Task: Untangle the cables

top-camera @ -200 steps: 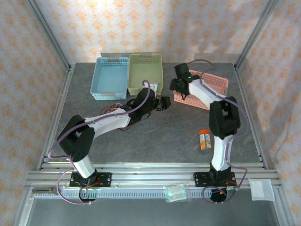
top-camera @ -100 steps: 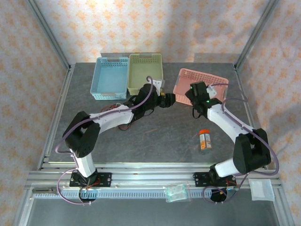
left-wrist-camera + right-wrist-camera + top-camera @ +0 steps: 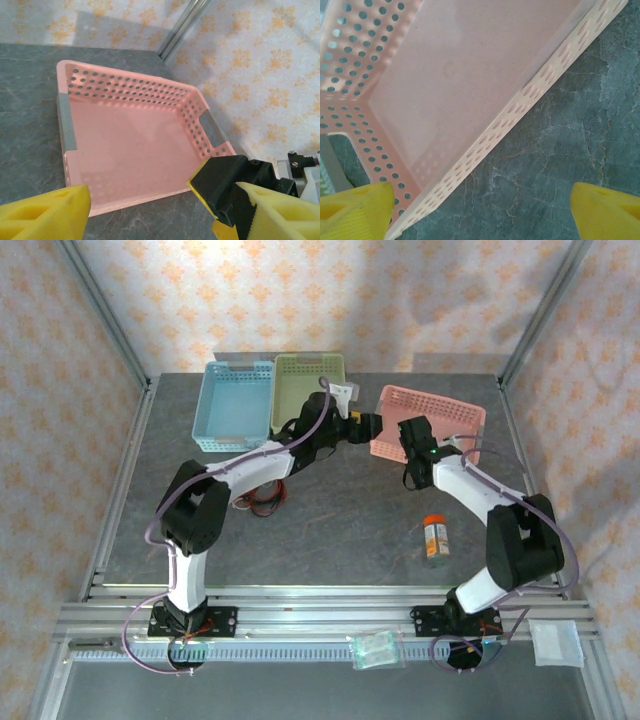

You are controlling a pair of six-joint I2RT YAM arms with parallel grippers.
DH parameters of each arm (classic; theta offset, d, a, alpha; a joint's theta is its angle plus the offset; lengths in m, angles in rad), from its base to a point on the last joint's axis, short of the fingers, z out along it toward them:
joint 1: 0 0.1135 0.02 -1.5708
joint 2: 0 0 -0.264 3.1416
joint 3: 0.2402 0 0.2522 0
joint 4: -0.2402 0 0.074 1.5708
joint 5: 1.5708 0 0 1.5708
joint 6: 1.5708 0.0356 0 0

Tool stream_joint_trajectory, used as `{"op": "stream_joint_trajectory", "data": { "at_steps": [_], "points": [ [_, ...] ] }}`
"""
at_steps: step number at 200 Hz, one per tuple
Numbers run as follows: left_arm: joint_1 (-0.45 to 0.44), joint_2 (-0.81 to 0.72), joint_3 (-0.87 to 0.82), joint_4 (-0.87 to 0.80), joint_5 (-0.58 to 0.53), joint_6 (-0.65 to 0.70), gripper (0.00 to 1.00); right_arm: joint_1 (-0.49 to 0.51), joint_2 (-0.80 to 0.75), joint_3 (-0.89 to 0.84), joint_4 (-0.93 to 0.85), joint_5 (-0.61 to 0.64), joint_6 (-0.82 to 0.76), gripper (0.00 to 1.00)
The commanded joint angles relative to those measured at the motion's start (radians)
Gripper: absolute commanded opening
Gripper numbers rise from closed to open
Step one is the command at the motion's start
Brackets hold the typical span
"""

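Observation:
The cables lie as a small red and black tangle on the grey table, partly under the left arm's forearm. No gripper touches them. My left gripper hovers at the left edge of the pink basket, far to the right of the tangle. In the left wrist view it is open, with the empty pink basket ahead. My right gripper sits close by at the basket's near left side. In the right wrist view it is wide open over bare table beside the basket wall.
A blue basket and a green basket stand at the back, left of the pink one. An orange bottle lies by the right arm. My black and yellow right gripper juts in close to my left gripper's right finger.
The left arm stretched further right and back, away from the cables, to the pink basket. The right arm swung off the basket to its near left side, and its jaws widened.

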Motion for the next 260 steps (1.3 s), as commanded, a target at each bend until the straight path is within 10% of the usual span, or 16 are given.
{"op": "stream_joint_trajectory", "data": {
  "at_steps": [1,186,260],
  "points": [
    [0.030,0.056,0.082,-0.046,0.064,0.038,0.75,-0.020,0.024,0.042,-0.017,0.061,0.059,0.91],
    [0.034,0.061,0.095,-0.114,0.070,0.057,0.75,-0.139,0.107,0.029,0.015,0.080,-0.084,0.32],
    [0.034,0.029,0.072,-0.137,0.053,0.066,0.75,-0.172,0.135,0.090,0.039,0.159,-0.400,0.13]
  ]
}}
